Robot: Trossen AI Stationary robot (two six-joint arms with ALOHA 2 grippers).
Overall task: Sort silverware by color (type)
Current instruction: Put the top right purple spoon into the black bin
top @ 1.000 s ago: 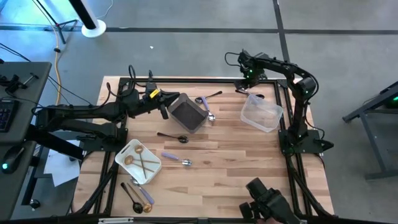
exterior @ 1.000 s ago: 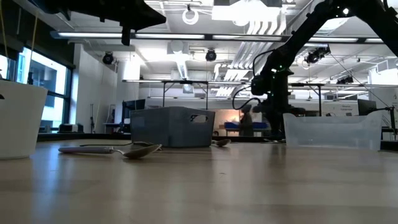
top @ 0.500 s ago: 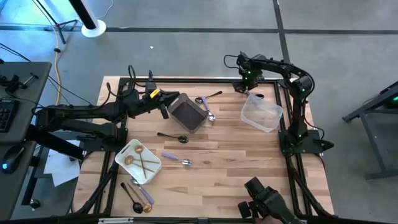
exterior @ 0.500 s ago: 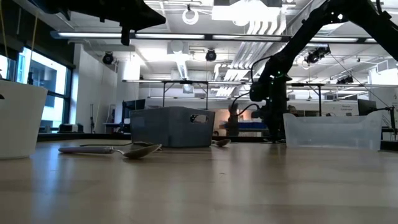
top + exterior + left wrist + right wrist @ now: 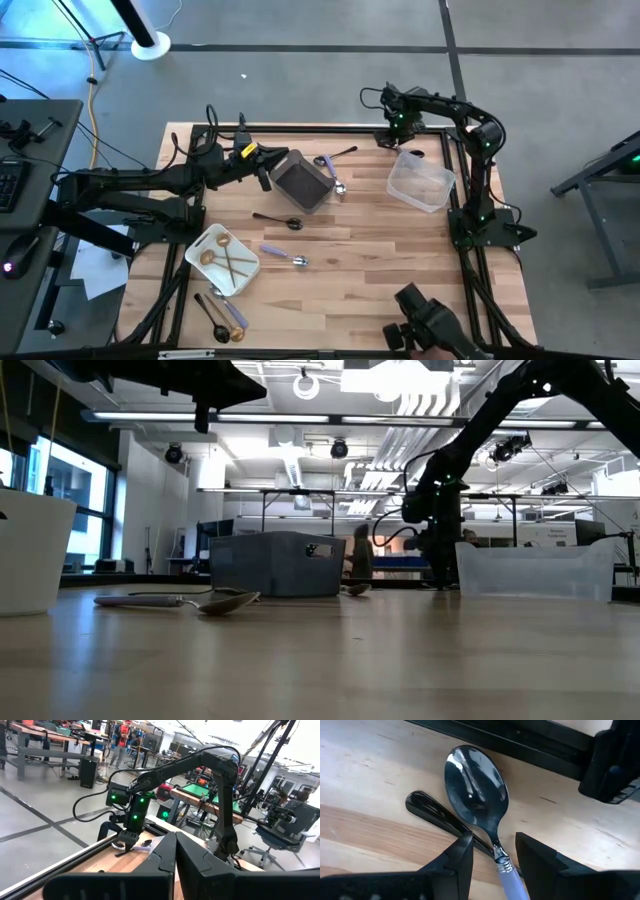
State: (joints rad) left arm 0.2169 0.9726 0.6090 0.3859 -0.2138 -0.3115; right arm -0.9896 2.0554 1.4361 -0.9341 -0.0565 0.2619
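Wooden tabletop (image 5: 380, 765) fills the right wrist view, and the right gripper (image 5: 492, 854) hangs just over a lilac-handled spoon (image 5: 480, 795) with a shiny silver bowl. Its fingers are parted on either side of the neck, and a black handle (image 5: 432, 812) crosses underneath. Left gripper (image 5: 175, 855) is pinched closed near the grey bin (image 5: 300, 182).

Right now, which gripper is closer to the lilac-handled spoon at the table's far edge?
The right gripper: it hangs right over the lilac spoon, fingers open either side of its neck. The left gripper is shut, across the table beside the grey bin.
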